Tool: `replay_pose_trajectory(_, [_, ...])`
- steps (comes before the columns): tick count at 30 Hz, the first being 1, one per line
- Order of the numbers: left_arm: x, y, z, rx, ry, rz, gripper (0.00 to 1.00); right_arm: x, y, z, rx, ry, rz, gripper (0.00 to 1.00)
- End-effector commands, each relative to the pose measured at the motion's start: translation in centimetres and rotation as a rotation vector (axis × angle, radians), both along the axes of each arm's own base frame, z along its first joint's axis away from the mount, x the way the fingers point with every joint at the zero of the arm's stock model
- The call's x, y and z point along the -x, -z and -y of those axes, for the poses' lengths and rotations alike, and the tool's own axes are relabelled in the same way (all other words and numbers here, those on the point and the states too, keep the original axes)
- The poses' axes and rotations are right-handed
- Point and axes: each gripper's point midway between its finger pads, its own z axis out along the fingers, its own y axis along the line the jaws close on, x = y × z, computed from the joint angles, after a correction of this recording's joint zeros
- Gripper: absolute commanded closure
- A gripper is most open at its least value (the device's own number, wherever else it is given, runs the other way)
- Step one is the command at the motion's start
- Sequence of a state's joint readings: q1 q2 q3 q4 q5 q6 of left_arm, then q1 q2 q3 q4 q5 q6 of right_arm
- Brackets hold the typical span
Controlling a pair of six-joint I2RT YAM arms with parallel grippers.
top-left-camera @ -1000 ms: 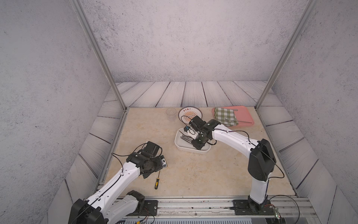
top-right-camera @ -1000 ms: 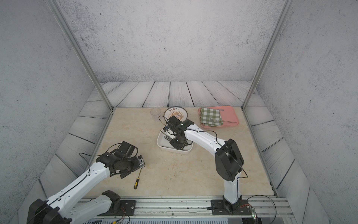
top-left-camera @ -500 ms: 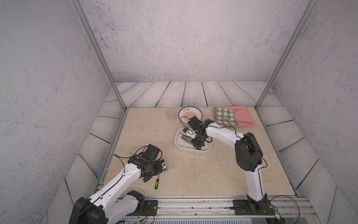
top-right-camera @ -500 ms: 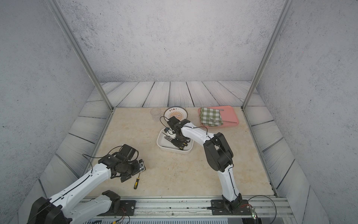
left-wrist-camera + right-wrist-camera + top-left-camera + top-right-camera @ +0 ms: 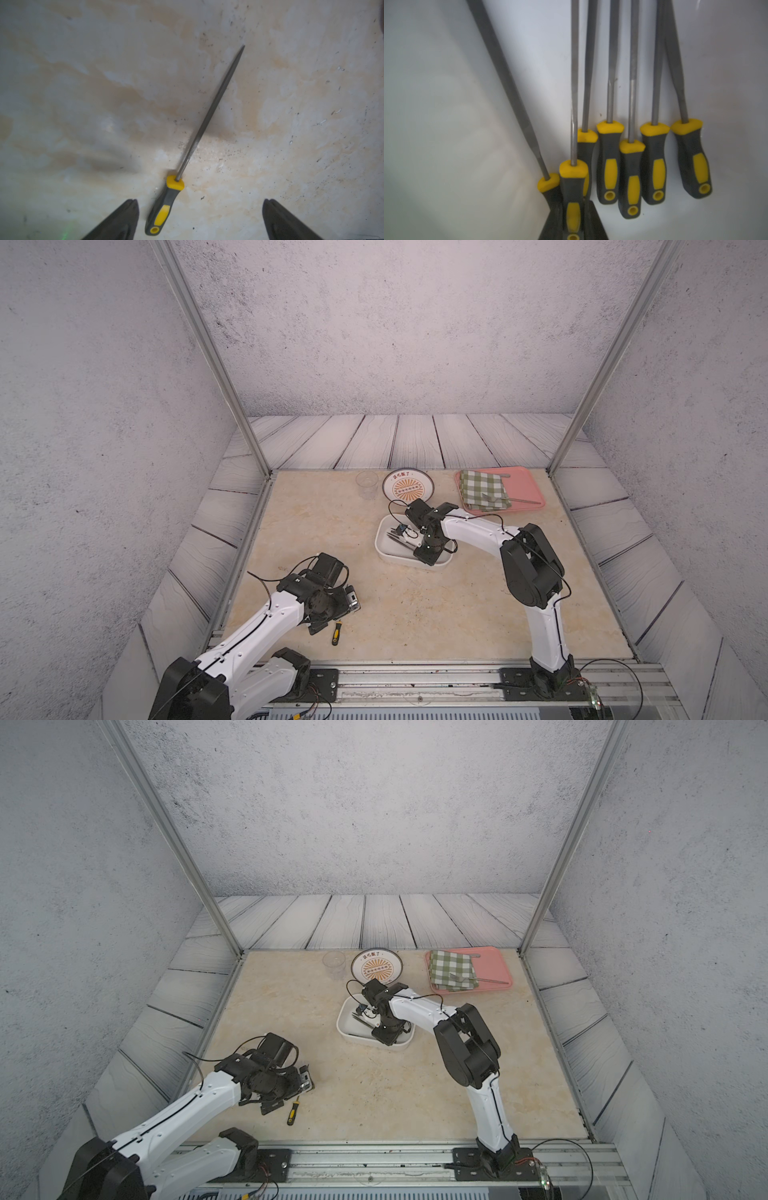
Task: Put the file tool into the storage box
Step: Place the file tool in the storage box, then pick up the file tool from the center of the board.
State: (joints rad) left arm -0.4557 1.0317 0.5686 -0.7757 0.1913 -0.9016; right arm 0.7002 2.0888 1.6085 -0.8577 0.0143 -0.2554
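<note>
Left gripper (image 5: 200, 200): low over the near-left part of the table (image 5: 415, 614), fingers (image 5: 120, 218) spread wide, holding nothing. Loose file tool (image 5: 209, 112): flat on the table, outside the box, well apart from it toward the near-left; in both top views only its yellow-and-black handle shows (image 5: 336, 633) (image 5: 293, 1112), just beside the left wrist; in the left wrist view the handle lies between the two spread fingers, nearer one of them, touching neither, with the grey shaft running away from the gripper. Clear cup (image 5: 367, 483): upright at the far edge of the table. Round patterned plate (image 5: 409, 488): just beside the cup, behind the box. Storage box (image 5: 384, 549): white, shallow, mid-table, with the right arm reaching over it. Gripped file tool (image 5: 572, 182): inside the box, handle end clamped. Right gripper (image 5: 573, 226): closed on that handle, one dark finger on each side of it. Six more files (image 5: 609, 162): on the white box floor, five roughly parallel with handles side by side, one slanted off at an angle. Pink tray (image 5: 528, 485): far-right corner, carrying a green checked cloth (image 5: 484, 489) with a fork (image 5: 509, 500) resting partly on it.
</note>
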Motion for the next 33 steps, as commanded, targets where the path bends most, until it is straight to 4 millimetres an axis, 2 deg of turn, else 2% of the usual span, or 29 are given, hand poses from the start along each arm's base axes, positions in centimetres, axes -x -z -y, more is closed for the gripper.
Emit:
replay_pose_trajectory(1, [0.4, 0.4, -0.1, 0.001, -0.005, -0.022, 0.01, 0.5, -0.3, 0.2, 0.0, 0.013, -0.01, 0.8])
replay_pose_trajectory(5, [0.8, 0.8, -0.1, 0.006, -0.011, -0.03, 0.02, -1.0, -1.2, -0.1, 0.012, 0.028, 0.039, 0.55])
replay_pose_trajectory(10, [1.4, 1.3, -0.2, 0.011, -0.017, -0.056, 0.02, -2.6, -3.3, -0.5, -0.003, 0.062, 0.101, 0.46])
replay_pose_trajectory(17, [1.4, 2.0, 1.3, 0.072, 0.005, -0.08, 0.02, -2.9, -9.0, -0.6, -0.095, 0.146, 0.185, 0.43])
replay_pose_trajectory(25, [-0.2, 1.7, 4.0, 0.093, 0.085, -0.077, 0.02, 0.2, -13.6, 1.2, -0.212, 0.231, 0.214, 0.43])
replay_pose_trajectory(29, [-1.7, 0.5, 6.1, 0.081, 0.158, -0.052, 0.02, 2.6, -14.4, 1.0, -0.307, 0.268, 0.15, 0.43])
replay_pose_trajectory(33, [-3.4, -1.4, 6.3, 0.03, 0.196, -0.002, 0.02, 4.9, -14.5, -0.2, -0.435, 0.336, 0.063, 0.43])
